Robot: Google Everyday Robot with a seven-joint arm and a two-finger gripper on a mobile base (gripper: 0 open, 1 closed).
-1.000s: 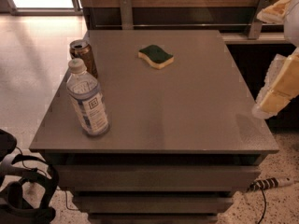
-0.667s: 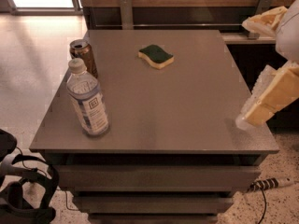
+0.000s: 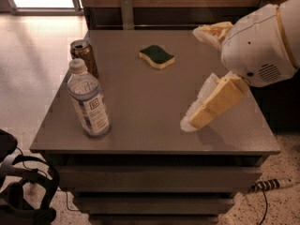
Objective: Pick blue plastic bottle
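The blue plastic bottle [image 3: 89,101] is clear with a white cap and a blue-and-white label. It stands upright near the front left corner of the grey table [image 3: 150,97]. My gripper [image 3: 194,76] comes in from the right over the table's right half, well apart from the bottle. It is open and empty. One pale finger [image 3: 208,102] reaches low toward the table top and the other finger [image 3: 208,32] is higher and farther back.
A shorter brown metal can [image 3: 84,56] stands just behind the bottle at the left edge. A green and yellow sponge [image 3: 157,56] lies at the back middle. Dark gear [image 3: 18,191] sits on the floor at the lower left, and a cable [image 3: 269,185] at the lower right.
My gripper has moved left from the right edge to over the table's right half. The bottle, can and sponge have not moved.
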